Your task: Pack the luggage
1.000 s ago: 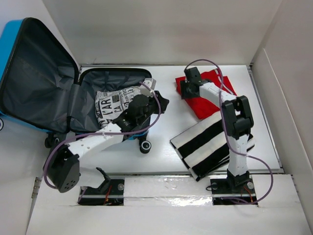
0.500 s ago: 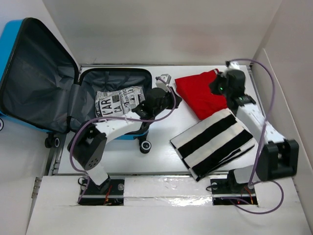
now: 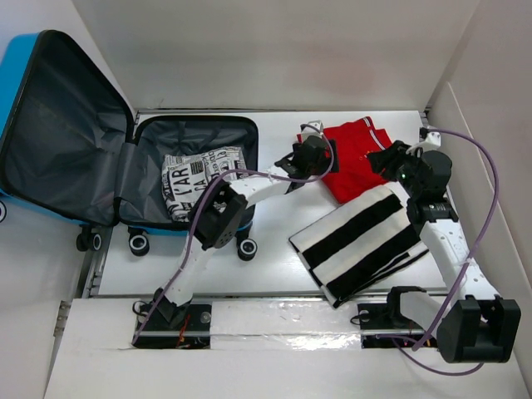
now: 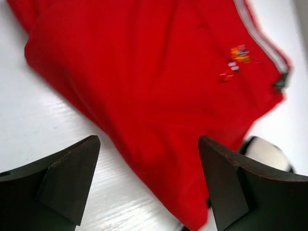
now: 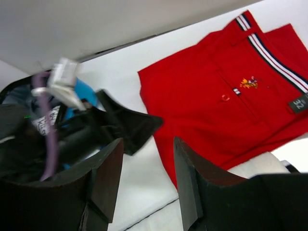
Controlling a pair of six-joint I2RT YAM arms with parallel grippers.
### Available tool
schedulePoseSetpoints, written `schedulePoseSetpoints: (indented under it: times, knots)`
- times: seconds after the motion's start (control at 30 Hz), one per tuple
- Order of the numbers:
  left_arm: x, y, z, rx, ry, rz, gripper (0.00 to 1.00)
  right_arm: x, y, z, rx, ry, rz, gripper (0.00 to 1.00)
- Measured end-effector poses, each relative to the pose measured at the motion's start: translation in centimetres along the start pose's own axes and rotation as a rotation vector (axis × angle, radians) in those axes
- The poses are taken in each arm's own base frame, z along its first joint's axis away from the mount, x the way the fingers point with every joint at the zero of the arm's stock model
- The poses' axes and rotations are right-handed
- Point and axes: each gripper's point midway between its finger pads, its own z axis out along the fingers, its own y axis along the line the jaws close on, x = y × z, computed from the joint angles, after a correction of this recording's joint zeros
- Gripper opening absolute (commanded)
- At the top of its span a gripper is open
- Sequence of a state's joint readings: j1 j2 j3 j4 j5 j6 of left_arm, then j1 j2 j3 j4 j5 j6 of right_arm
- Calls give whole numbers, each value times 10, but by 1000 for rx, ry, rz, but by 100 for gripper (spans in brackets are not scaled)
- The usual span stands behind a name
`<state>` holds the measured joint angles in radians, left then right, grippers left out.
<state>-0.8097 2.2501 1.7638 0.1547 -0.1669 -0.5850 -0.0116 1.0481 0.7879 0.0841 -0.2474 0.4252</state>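
Leftmost, the luggage (image 3: 58,133) lies open on the bench (image 3: 274,258), a printed cloth (image 3: 199,173) inside. Right of it, the left hand (image 4: 148,144), fingers wide and empty, hovers at the red shorts' (image 3: 353,158) edge. The right hand (image 5: 147,144), also parted and empty, faces them, near a striped cloth (image 3: 362,241).

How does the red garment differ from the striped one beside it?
The red garment is mostly plain red with a small logo; the striped garment has broad black and white bands. The red garment lies farther from the arm bases, the striped garment nearer. Both lie folded on the table.
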Motion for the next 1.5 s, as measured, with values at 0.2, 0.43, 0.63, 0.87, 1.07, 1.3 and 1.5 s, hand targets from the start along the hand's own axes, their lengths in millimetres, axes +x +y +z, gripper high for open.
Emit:
schedulePoseSetpoints:
  times: [0.2, 0.43, 0.63, 0.87, 1.07, 1.3, 1.5]
  knots:
    - [30, 32, 21, -156, 82, 24, 82, 0, 12, -2, -63, 8, -3, 52]
    - [37, 34, 38, -189, 97, -17, 82, 0, 24, -3, -123, 15, 3, 53]
    - [35, 27, 59, -173, 84, -73, 69, 6, 39, -4, -171, 34, -5, 53]
    - [31, 37, 63, -179, 78, -131, 22, 0, 51, -12, -206, 14, -21, 54]
    - [23, 40, 72, -115, 52, -160, 0, -8, 59, -21, -229, -17, -38, 54]
    - [10, 53, 58, -29, 57, -120, 0, -5, 60, -20, -234, -13, -41, 54]
    - [-62, 64, 0, 30, 52, -32, 0, 5, 56, -16, -226, 10, -33, 54]
